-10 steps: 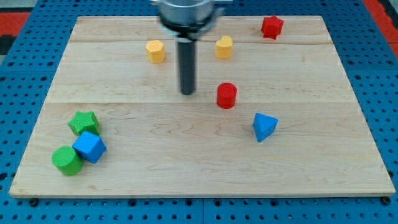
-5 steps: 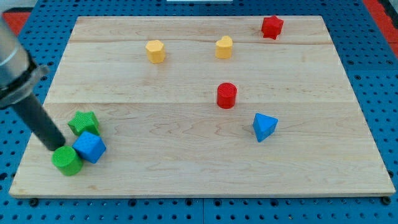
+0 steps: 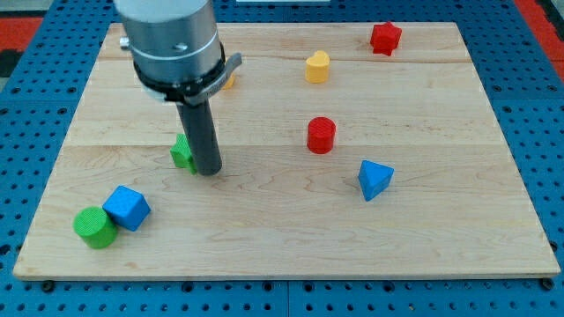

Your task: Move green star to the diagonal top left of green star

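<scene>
Planted on the wooden tabletop (image 3: 282, 238), my tip (image 3: 210, 172) stands left of centre, pressed against the right side of the green star (image 3: 182, 153), which shows only partly from behind the rod. As end effector the arm carries just this plain dark rod, with no jaws to open or close, and it holds nothing; it merely touches the star. Above the tip, the grey cylindrical arm body (image 3: 169, 40) fills the view's top left and hides most of a yellow block (image 3: 229, 81), whose shape cannot be made out. Near the view's bottom left corner, a green cylinder (image 3: 94, 226) and a blue cube (image 3: 127, 208) sit touching each other, well apart from the star. To the view's right of the tip, a red cylinder (image 3: 322, 135) stands upright near the middle of the tabletop, with a blue triangular block (image 3: 374, 179) just below and right of it. Higher up, a yellow block with a rounded top (image 3: 317, 66) lies by itself, and a red star (image 3: 385, 38) rests near the view's top right edge. Around the tabletop, a blue perforated base (image 3: 546, 132) is visible.
</scene>
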### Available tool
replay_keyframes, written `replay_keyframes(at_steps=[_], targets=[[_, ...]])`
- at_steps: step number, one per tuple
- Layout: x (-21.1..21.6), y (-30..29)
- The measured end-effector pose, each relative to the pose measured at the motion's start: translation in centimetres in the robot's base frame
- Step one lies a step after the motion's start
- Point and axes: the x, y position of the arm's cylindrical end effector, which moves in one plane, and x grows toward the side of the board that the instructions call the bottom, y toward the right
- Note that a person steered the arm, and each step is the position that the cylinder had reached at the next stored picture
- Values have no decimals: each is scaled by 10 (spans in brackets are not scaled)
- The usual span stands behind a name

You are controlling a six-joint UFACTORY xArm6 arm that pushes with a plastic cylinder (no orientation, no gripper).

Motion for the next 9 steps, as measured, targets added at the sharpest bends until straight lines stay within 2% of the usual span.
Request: replay_keyframes(at_steps=[1, 2, 3, 4, 5, 6, 8, 9], targets=[[-12, -84], [-24, -64], [-68, -54], [-20, -89], [-26, -136], [-64, -122], [-93, -70], [-110, -107]])
